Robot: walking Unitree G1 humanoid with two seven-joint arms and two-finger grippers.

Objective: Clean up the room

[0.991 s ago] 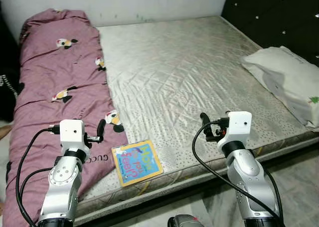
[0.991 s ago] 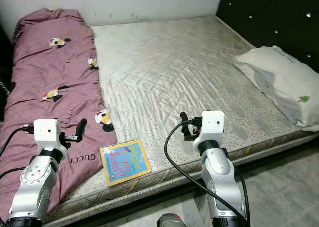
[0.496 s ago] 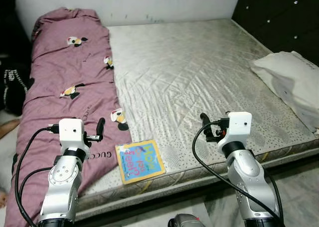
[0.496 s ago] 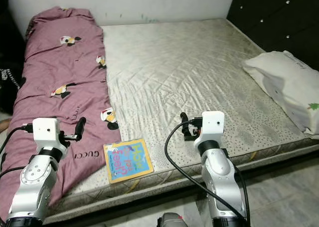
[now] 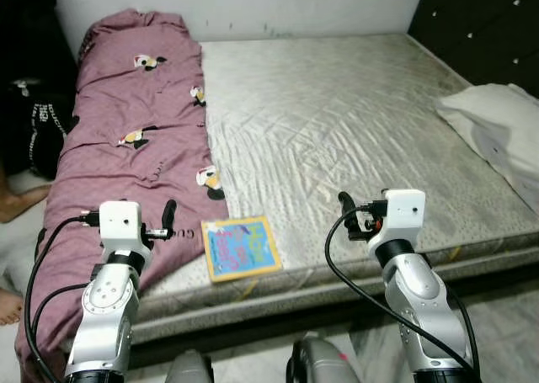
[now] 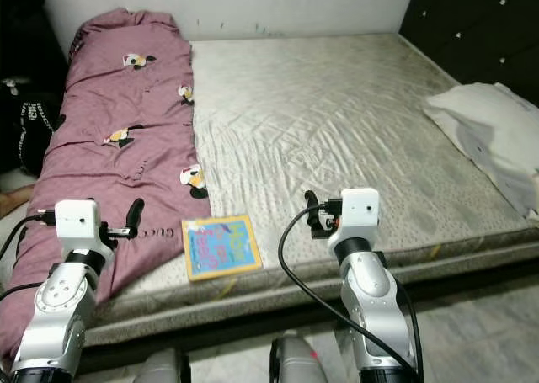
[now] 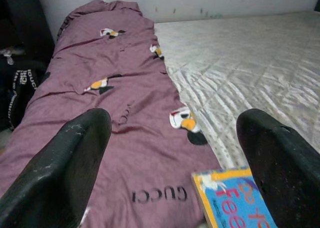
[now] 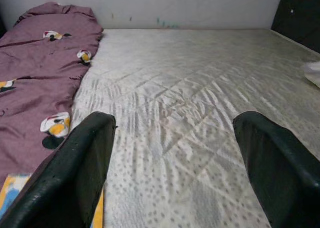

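A blue and yellow picture book [image 5: 241,247] lies flat near the front edge of a bare grey mattress [image 5: 354,122]. A mauve quilt [image 5: 126,164] with cartoon prints runs down the mattress's left side. My left gripper [image 5: 168,218] is held up over the quilt's lower part, left of the book, open with nothing between its fingers [image 7: 70,163]. My right gripper [image 5: 345,208] is raised over the mattress's front edge, right of the book, open and empty too. The book's corner [image 7: 232,200] lies between the left fingers in the left wrist view.
A white pillow [image 5: 497,130] lies at the mattress's right side by a dark tufted headboard [image 5: 480,21]. A black bag [image 5: 38,122] and a person's bare feet [image 5: 17,202] are on the floor to the left. Pale tile floor [image 5: 505,316] runs along the bed's front.
The camera has swung left and drawn back, so the bed sits further right and the floor and bag at the left show. Both arms keep the same pose.
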